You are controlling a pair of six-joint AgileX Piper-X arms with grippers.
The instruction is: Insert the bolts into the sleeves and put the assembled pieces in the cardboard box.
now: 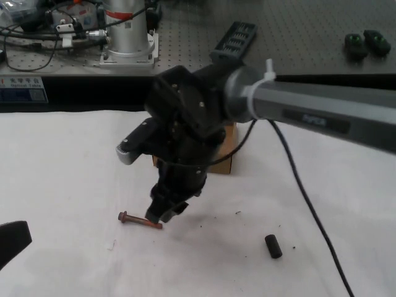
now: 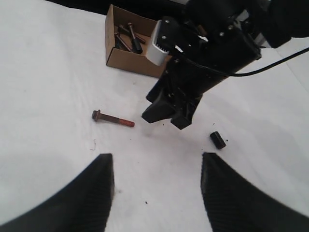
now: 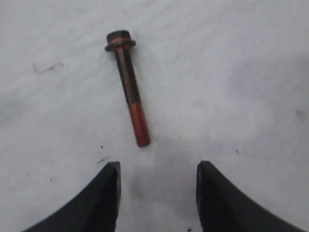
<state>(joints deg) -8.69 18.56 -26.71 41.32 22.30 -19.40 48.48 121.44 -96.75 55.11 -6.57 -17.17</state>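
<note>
Bright, even light from above on a white cloth (image 1: 62,161).
The cloth glares almost blank; shadows are soft and grey, the broadest pooled under the right gripper (image 1: 164,215), while the bolt (image 3: 128,87) beside it casts hardly any. The black arm (image 1: 185,117) swallows detail, and the metal post (image 1: 127,31) behind shines palely.

A lab: a perforated breadboard table (image 1: 303,28), tangled cables (image 1: 28,38) and a metal post (image 1: 127,25).
</note>
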